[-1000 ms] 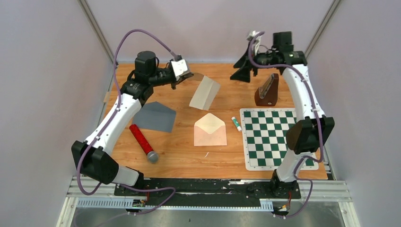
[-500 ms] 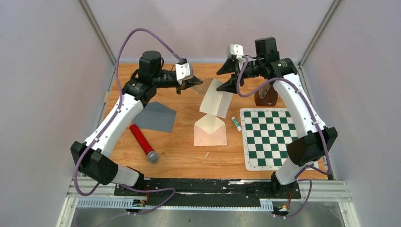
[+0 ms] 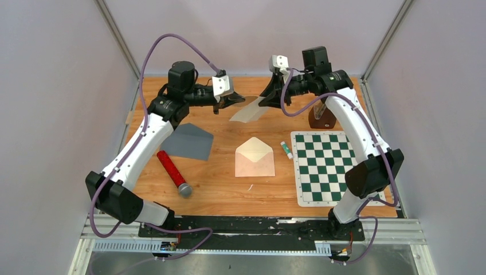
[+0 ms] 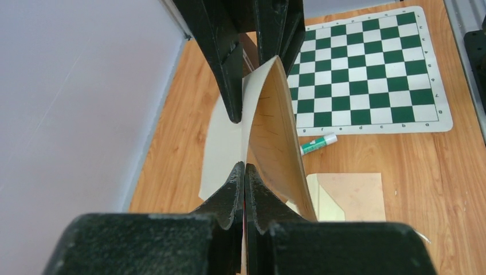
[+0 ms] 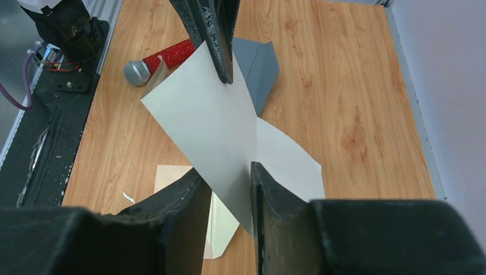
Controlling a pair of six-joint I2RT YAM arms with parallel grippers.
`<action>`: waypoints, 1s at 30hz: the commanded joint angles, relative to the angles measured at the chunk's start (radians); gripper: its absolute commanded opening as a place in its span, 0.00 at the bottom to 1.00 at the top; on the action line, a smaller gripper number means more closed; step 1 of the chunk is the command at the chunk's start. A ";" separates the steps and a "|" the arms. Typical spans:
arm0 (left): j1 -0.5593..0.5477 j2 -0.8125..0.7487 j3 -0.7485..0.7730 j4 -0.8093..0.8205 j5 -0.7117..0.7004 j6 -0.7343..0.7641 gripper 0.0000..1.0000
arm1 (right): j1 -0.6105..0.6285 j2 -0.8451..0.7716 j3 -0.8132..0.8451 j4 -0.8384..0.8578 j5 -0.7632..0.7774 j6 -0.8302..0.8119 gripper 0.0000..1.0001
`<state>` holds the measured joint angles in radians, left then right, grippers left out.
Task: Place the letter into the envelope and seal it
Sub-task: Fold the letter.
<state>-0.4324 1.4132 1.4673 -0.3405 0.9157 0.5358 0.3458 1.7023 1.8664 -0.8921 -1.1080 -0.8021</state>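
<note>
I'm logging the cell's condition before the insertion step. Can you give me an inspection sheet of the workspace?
Surface: wooden table, no damage seen.
Job's things: letter held in the air between both grippers; cream envelope lying flat at centre, flap open.
Clutter: grey envelope, red microphone, glue stick, chess mat, brown wedge-shaped object.
Grippers: left gripper shut on the letter; right gripper open, fingers either side of the letter.
Cables: purple cables loop above both arms.
Surroundings: pale walls, metal rail at the near edge.
</note>
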 commanded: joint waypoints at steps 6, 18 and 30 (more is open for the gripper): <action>0.012 -0.008 0.033 0.088 -0.217 -0.180 0.63 | -0.004 0.026 0.071 0.050 -0.006 0.149 0.20; 0.285 -0.003 0.078 0.211 -0.098 -0.637 0.88 | -0.179 0.113 -0.039 0.568 -0.098 1.201 0.00; -0.058 -0.186 -0.234 0.273 -0.364 0.151 0.85 | -0.230 0.186 -0.026 0.673 0.032 1.691 0.00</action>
<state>-0.3763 1.2873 1.2694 -0.1226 0.6914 0.2852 0.1108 1.8935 1.8111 -0.2726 -1.1191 0.7013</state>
